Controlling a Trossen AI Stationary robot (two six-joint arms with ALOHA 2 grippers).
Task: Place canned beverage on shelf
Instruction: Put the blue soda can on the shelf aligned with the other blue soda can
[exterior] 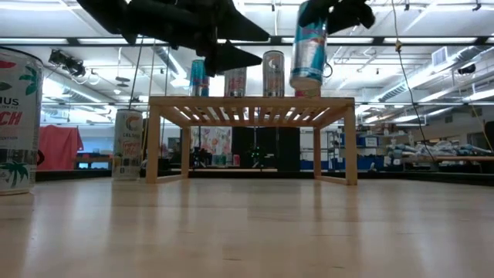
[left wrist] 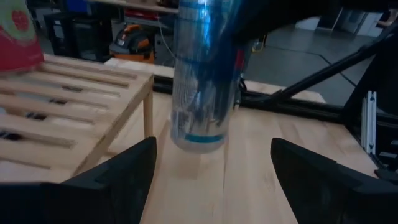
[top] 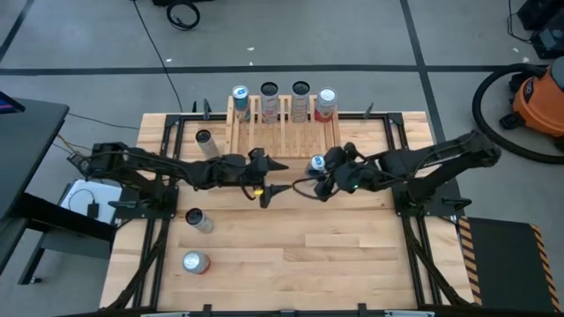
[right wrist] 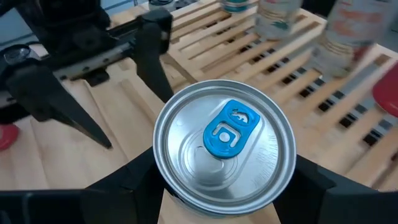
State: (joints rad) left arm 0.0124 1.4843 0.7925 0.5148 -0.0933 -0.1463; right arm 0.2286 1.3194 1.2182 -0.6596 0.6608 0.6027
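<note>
A silver-blue can with a blue pull tab (right wrist: 224, 143) hangs in my right gripper (top: 320, 174), in front of the wooden slat shelf (top: 282, 128). The can also shows in the low view (exterior: 310, 46), with its base above the level of the shelf top (exterior: 255, 100). Several cans stand on the shelf's far tier (top: 284, 99). My left gripper (top: 282, 176) is open and empty just to the left of the held can, its fingers (left wrist: 118, 177) pointing at the can (left wrist: 202, 81) without touching it. My right gripper pinches the can's side wall just under its top rim (right wrist: 163, 180) between its two fingers, one on each side. The fingers come from the right, slanting down. The can hangs nearly upright below them, top up, clear of the table and the shelf.
Three more cans stand on the plank table on its left side: one beside the shelf (top: 204, 141), two nearer the front (top: 196, 218) (top: 194, 261). An orange vacuum (top: 538, 97) stands on the floor to the right of the table.
</note>
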